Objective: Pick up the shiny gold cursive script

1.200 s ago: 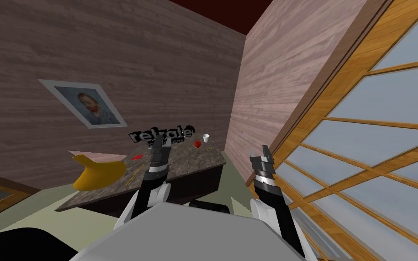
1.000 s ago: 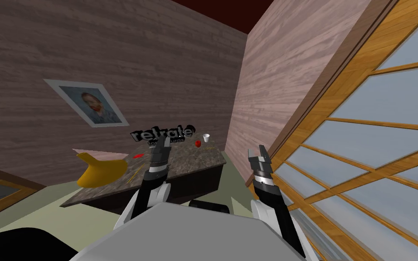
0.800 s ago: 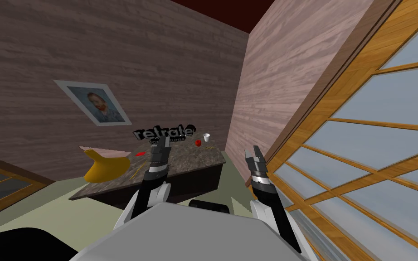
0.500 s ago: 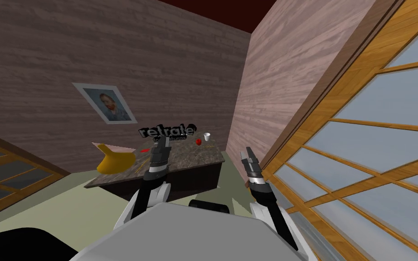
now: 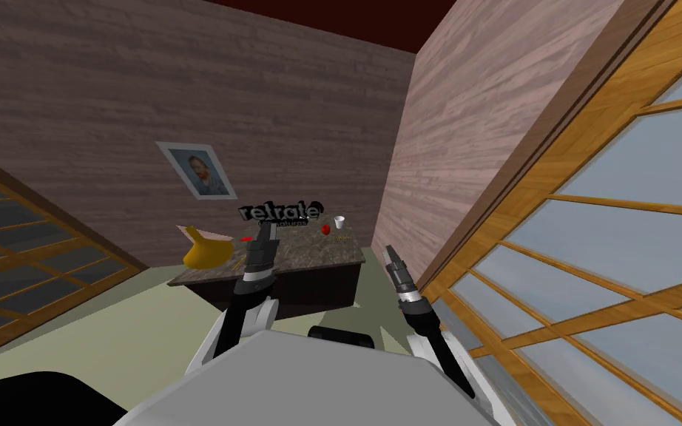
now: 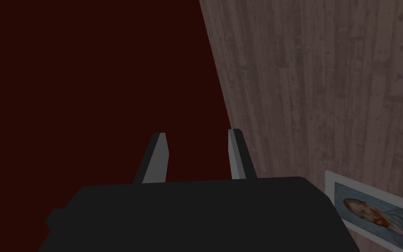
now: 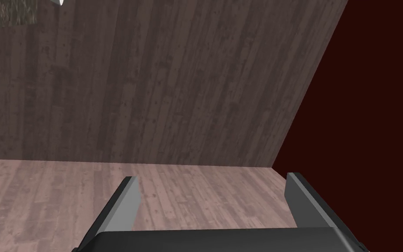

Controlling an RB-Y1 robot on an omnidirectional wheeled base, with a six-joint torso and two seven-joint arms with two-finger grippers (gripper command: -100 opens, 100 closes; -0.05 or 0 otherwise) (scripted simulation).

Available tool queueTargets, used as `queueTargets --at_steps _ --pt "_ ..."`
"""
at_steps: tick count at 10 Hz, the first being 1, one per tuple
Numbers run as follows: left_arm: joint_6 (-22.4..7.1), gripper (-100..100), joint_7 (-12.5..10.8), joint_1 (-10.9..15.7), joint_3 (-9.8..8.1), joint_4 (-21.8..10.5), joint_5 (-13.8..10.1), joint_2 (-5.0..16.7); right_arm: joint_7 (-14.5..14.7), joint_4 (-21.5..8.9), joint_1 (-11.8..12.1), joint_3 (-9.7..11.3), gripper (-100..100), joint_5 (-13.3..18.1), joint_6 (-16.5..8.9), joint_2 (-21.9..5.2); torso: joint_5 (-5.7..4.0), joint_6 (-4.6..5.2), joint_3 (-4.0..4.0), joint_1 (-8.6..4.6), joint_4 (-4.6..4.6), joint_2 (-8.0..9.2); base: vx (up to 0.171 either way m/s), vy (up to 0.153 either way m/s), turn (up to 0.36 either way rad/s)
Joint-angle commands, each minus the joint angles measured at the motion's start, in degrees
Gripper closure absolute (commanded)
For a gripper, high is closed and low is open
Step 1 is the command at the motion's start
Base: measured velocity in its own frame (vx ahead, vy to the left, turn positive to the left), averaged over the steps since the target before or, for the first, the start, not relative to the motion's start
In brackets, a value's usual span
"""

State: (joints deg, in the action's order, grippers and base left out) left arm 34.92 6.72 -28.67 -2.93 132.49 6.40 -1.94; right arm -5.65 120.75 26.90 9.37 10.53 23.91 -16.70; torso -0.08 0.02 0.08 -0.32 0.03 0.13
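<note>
On the dark counter (image 5: 306, 251) lay the gold script (image 5: 342, 239); the left gripper (image 5: 267, 231) fingers stood narrowly apart, the right gripper (image 5: 390, 252) fingers wide

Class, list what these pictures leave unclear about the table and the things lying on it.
Gold script, head view: too small to read its letters.
Red item beside the white cup, head view: too small to identify.
Table, head view: its middle is hidden behind the left gripper and forearm.
Small lettering under the black sign: too small to read.
</note>
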Motion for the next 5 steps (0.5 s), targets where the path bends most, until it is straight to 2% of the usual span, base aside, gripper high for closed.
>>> queueTargets --at_steps 1,2,3,4,5 --pt "0.00 0 0.00 0.00 0.00 0.00 0.00 0.00 0.10 -2.01 -0.35 1.89 -100 2.01 0.60 -2.86 0.00 0.00 0.00 0.00 0.00 0.00 -0.041 -0.080 0.134" --pt "0.00 0 0.00 0.00 0.00 0.00 0.00 0.00 0.15 -4.25 -1.00 3.51 -100 3.74 1.14 -4.37 0.00 -0.03 -0.01 -0.02 0.00 -0.01 -0.059 -0.104 0.307" --pt "0.00 0 0.00 0.01 0.00 0.00 0.00 0.00 0.15 -4.28 -1.00 3.51 -100 3.74 1.14 -5.56 -0.02 -0.05 0.01 -0.10 0.00 0.03 -0.042 -0.092 0.110" --pt "0.00 0 0.00 0.00 0.00 0.00 0.00 0.00 0.19 -6.72 -1.69 5.21 -100 5.49 1.73 -7.55 -0.02 0.00 -0.01 -0.08 0.00 -0.02 -0.027 -0.086 0.158" --pt "0.00 0 0.00 0.00 0.00 0.00 0.00 0.00 0.19 -6.72 -1.69 5.21 -100 5.49 1.73 -8.29 -0.02 -0.03 -0.04 -0.08 -0.02 -0.08 -0.028 -0.064 0.107"
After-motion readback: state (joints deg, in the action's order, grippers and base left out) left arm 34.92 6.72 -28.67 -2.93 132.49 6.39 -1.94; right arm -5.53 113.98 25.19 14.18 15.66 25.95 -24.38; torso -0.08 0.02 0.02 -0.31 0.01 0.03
